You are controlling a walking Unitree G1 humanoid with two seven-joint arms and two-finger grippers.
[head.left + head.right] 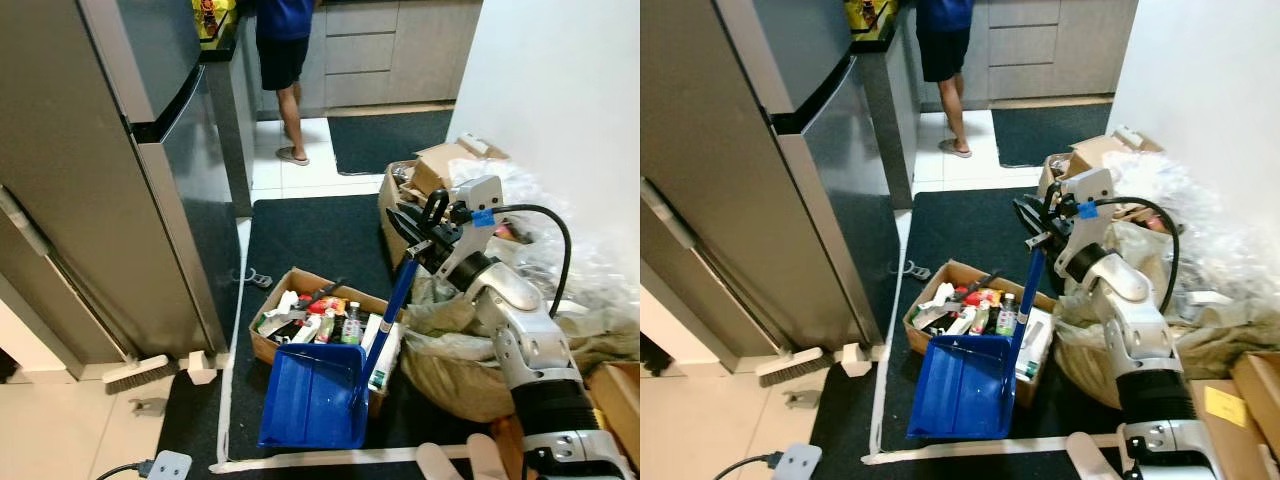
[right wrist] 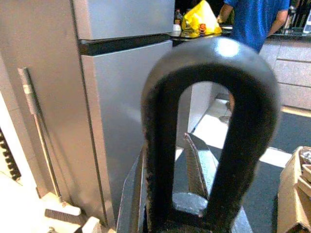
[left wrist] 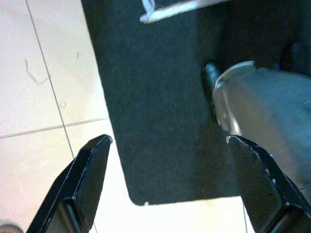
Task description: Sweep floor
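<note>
Your right gripper (image 1: 428, 232) is clamped on the black looped grip topping the blue plastic dustpan (image 1: 315, 396); its long blue handle slants down to the scoop, which rests against the near edge of an open cardboard box (image 1: 297, 281) of bottles on the dark, short-pile mat (image 1: 315, 238). The right wrist view adds what the head views miss: the loop close up, rounded and matte, with the smooth grey steel fridge (image 2: 121, 87) behind it. A broom (image 1: 137, 373) leans on that fridge, its pale bristle head on the tile at the mat's left edge. Your left gripper (image 3: 170, 187) hangs with its fingers wide apart and holding nothing, over the mat's rounded corner and glossy tile. A person (image 1: 283, 50) stands at the far counter.
</note>
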